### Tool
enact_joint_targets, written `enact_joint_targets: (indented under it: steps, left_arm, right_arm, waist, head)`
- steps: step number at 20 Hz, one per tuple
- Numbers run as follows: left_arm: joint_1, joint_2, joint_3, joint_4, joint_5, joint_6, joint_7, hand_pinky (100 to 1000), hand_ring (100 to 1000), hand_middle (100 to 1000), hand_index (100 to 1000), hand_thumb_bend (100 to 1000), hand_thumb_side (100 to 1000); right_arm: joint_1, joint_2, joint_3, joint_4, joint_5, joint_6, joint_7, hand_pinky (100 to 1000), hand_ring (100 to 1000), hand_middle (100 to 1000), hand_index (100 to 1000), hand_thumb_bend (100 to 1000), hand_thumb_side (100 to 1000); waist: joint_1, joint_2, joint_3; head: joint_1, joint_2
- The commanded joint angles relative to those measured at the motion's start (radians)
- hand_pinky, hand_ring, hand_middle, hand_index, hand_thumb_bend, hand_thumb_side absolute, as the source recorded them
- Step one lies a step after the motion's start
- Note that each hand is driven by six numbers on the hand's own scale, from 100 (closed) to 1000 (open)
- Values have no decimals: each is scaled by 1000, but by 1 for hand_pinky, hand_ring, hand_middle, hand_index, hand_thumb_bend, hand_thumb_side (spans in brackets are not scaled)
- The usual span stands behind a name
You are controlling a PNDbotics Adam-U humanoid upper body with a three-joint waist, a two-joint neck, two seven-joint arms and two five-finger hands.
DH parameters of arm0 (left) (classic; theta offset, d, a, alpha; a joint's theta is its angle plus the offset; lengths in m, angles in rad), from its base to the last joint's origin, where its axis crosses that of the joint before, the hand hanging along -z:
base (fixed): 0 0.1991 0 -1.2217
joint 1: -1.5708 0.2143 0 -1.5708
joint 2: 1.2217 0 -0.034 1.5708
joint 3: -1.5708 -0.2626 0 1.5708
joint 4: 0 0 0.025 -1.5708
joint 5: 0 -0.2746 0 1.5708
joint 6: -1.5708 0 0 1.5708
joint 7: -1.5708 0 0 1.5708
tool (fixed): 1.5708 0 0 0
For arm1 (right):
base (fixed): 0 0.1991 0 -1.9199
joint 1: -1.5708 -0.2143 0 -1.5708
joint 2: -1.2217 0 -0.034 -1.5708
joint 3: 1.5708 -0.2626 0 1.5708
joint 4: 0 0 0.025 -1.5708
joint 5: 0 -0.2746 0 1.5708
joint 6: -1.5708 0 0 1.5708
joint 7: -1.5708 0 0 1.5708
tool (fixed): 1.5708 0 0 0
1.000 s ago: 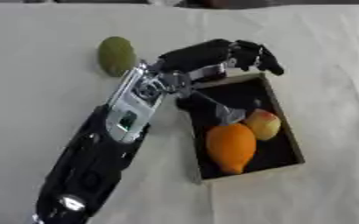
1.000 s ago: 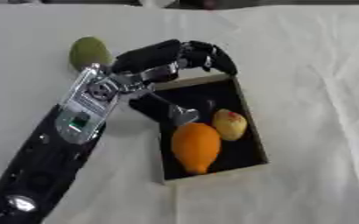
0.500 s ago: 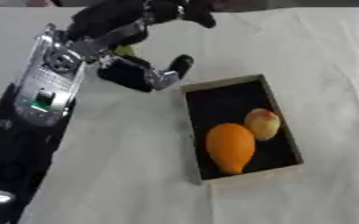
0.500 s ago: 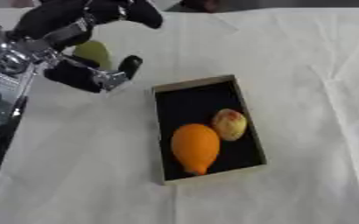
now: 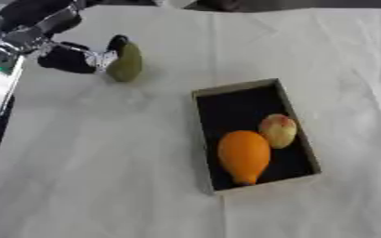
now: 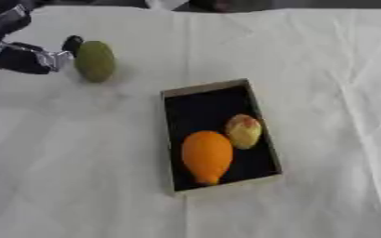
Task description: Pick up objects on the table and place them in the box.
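- Left eye view: the left hand (image 5: 68,58) comes in from the upper left corner, with the silver and black forearm slanting up along the left edge. It sits well off to the upper left of the box (image 5: 285,100), right up against the green fruit (image 5: 126,65).
- One dark fingertip pokes out over the top of the green fruit and the palm is on its left side. I honestly can't tell if the fingers are wrapped round it or just resting against it.
- The green fruit lies on the white-clothed tabletop (image 5: 104,176), up and to the left of the box, well apart from it.
- Inside the box: an orange fruit (image 5: 244,155) at the near end and a smaller yellow-red fruit (image 5: 278,130) touching its upper right side. The far half of the box is bare black floor.
- Right eye view: same deal, but the hand is cut off more by the left edge. You still see the dark fingertip at the fruit's top left. The right hand doesn't show in either view.
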Motion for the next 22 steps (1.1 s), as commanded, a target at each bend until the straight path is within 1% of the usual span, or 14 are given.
enact_joint_targets:
  steps: [1,5,9,11,15,17,20,21,22]
  left_arm:
    - [-46,35,26,95,-52,-27,-30,856,871,832,915,100,246]
    - [-98,18,45,215,-131,-67,-59,869,884,845,919,100,244]
    - [-137,-1,65,308,-211,-94,-56,875,890,852,924,100,241]
    - [-152,-11,80,342,-252,-94,-43,881,894,860,931,100,225]
    - [-182,-32,107,397,-360,-73,3,893,903,864,934,100,195]
    - [-194,-40,116,419,-411,-67,26,897,905,862,936,126,192]
    - [-206,-53,125,445,-468,-62,49,901,912,866,945,122,188]
    - [-209,-56,126,452,-482,-63,52,901,913,866,947,101,214]
    - [-212,-60,129,459,-493,-63,52,902,914,868,949,100,249]
  right_arm:
    - [-10,-33,-11,-14,5,0,-3,909,938,595,771,100,470]
    - [-12,-32,-9,-14,4,0,0,909,938,595,771,100,470]
    - [-13,-30,-9,-14,4,-1,1,909,938,595,770,100,470]
    - [-14,-29,-8,-14,4,-1,3,909,939,594,770,100,470]
    - [-20,-26,-6,-14,3,-1,7,909,939,593,769,100,470]
    - [-21,-25,-5,-14,3,0,9,909,939,593,769,100,470]
    - [-25,-23,-3,-14,3,1,13,909,940,592,768,100,470]
    - [-25,-22,-3,-14,3,2,14,909,940,591,768,100,470]
    - [-26,-21,-3,-14,3,3,15,909,940,591,768,100,470]
  waist:
    - [-2,-30,0]
    - [-6,-31,-3]
    - [-11,-27,-6]
    - [-14,-24,-7]
    - [-20,-16,-10]
    - [-23,-13,-11]
    - [-26,-8,-12]
    - [-27,-6,-12]
    - [-27,-4,-13]
  head:
    - [5,10]
    - [4,12]
    - [-5,7]
    - [-7,4]
    - [-4,-8]
    - [-1,-14]
    - [3,-20]
    - [3,-22]
    - [4,-24]
